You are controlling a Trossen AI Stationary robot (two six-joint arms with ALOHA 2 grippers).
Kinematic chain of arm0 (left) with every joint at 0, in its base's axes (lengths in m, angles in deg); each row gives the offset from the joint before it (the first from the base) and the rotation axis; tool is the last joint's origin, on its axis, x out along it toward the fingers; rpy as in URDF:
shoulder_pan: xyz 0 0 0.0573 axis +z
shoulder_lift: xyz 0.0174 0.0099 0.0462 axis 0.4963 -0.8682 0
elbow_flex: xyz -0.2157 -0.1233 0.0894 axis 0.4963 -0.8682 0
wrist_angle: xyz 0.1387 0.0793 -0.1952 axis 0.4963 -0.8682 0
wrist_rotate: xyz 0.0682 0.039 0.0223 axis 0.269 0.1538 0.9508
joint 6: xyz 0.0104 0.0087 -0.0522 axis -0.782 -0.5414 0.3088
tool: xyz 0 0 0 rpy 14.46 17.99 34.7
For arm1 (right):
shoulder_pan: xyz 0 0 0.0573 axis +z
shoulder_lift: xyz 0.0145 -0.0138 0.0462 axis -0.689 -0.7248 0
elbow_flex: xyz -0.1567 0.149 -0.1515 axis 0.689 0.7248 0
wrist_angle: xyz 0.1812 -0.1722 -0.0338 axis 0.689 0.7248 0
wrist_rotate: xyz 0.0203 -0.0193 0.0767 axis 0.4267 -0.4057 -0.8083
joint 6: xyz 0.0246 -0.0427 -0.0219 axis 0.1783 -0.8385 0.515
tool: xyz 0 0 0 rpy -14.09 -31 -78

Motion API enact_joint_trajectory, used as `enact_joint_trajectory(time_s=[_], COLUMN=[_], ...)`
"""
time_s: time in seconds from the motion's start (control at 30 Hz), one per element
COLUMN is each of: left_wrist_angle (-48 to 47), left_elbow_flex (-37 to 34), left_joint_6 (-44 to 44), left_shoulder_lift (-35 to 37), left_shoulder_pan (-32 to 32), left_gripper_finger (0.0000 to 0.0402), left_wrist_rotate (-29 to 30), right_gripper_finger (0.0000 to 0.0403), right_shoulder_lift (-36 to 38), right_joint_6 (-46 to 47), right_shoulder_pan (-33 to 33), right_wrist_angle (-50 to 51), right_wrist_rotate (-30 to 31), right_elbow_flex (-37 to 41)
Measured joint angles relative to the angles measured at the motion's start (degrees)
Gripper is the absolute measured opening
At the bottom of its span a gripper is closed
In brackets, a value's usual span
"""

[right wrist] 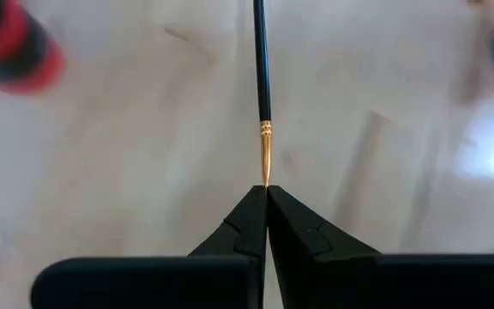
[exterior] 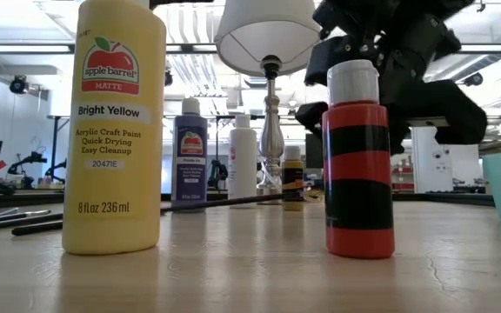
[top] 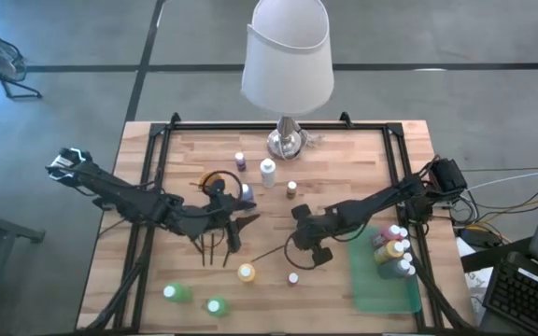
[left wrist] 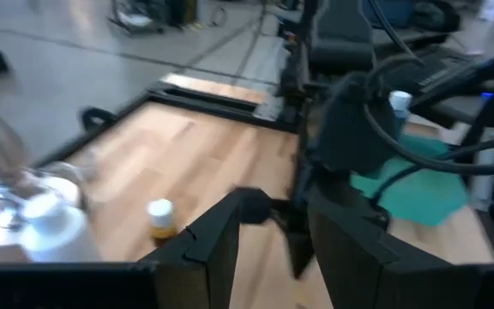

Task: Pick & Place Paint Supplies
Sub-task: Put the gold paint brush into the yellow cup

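Observation:
My right gripper hangs low over the table's middle, shut on a thin dark paintbrush. My left gripper hovers to its left, open, with nothing seen between its fingers. More dark brushes lie on the table below it. A yellow bottle, a red-and-black bottle and two green bottles stand near the front. Purple, white and small bottles stand by the lamp. My right gripper pinches the brush at its very tip, just past the gold ferrule, between the free ends of its two fingers. The fingers slant down from the table's right side, in line with the brush. The handle runs away toward the near left, low over the wood.
A lamp with a white shade stands at the back middle on a metal base. A green bin at the front right holds several bottles. A dark frame runs along the table's edges.

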Motion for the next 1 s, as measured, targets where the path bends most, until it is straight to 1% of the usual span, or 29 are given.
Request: enact_joint_trajectory(time_s=[0.1,0.2,0.33,0.53,0.63,0.73,0.8,0.83,0.87,1.0], left_wrist_angle=[-1.9,-4.6,-9.9,-21.2,-25.9,-28.3,-29.2,-29.3,-29.4,-29.3], left_elbow_flex=[1.4,3.6,6.8,12.6,15.4,17.4,18.0,18.1,18.1,17.7], left_joint_6=[1.6,2.4,2.3,3.8,3.5,2.7,2.7,3.2,3.9,8.0], left_shoulder_lift=[0.0,0.1,0.2,0.2,0.5,0.9,0.9,0.9,0.9,0.8], left_shoulder_pan=[1.9,3.2,4.4,6.2,6.6,7.2,8.2,9.0,9.9,14.2], left_gripper_finger=[0.0147,0.0147,0.0147,0.0147,0.0147,0.0147,0.0147,0.0147,0.0147,0.0147], left_wrist_rotate=[-5.2,-7.2,-7.3,-7.4,-7.3,-7.3,-7.8,-8.6,-10.8,-22.7], right_gripper_finger=[0.0008,0.0008,0.0008,0.0008,0.0008,0.0008,0.0008,0.0008,0.0008,0.0008], right_shoulder_lift=[0.0,0.1,0.1,0.1,0.2,0.4,0.6,0.8,0.9,1.3], right_joint_6=[-1.1,-2.4,-4.1,-5.1,-5.2,-6.2,-7.7,-8.5,-9.3,-12.3], right_shoulder_pan=[0.0,0.0,0.0,0.1,0.4,1.2,2.2,2.8,3.5,6.5], right_wrist_angle=[5.5,10.1,14.8,21.7,23.2,23.5,23.4,23.2,23.2,23.2], right_wrist_rotate=[3.4,5.8,7.4,8.9,9.0,9.1,10.8,12.5,14.8,25.5], right_elbow_flex=[-3.4,-6.7,-10.7,-15.7,-16.4,-16.4,-16.4,-16.4,-16.4,-17.1])
